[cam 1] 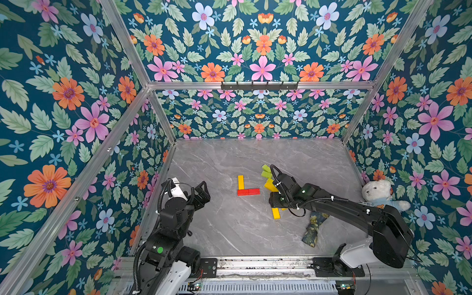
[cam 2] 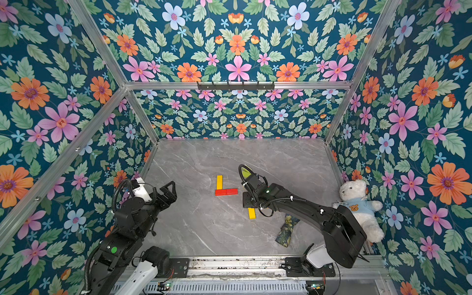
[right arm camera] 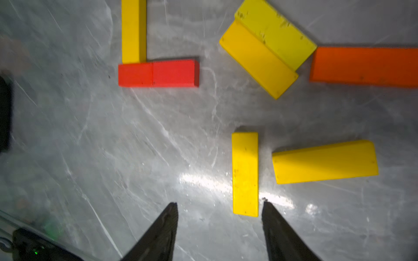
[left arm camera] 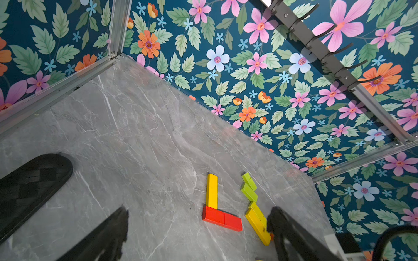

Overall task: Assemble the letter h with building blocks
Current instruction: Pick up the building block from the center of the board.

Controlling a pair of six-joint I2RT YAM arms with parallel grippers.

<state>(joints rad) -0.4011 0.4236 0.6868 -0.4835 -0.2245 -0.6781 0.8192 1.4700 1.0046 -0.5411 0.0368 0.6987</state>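
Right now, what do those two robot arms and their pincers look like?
Both the left arm and right arm are matte black and jointed, with white shells near the base, small green lights and looping black cables. The left gripper and right gripper are black with tapering fingers.

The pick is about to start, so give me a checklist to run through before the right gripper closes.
1. Right gripper open and empty: ok.
2. Short yellow block centred in the opening: not ok, it lies close to one fingertip.
3. Neighbouring long yellow block apart from it: ok.
4. Yellow upright touching red crossbar: ok.
5. Left gripper away from the blocks: ok.
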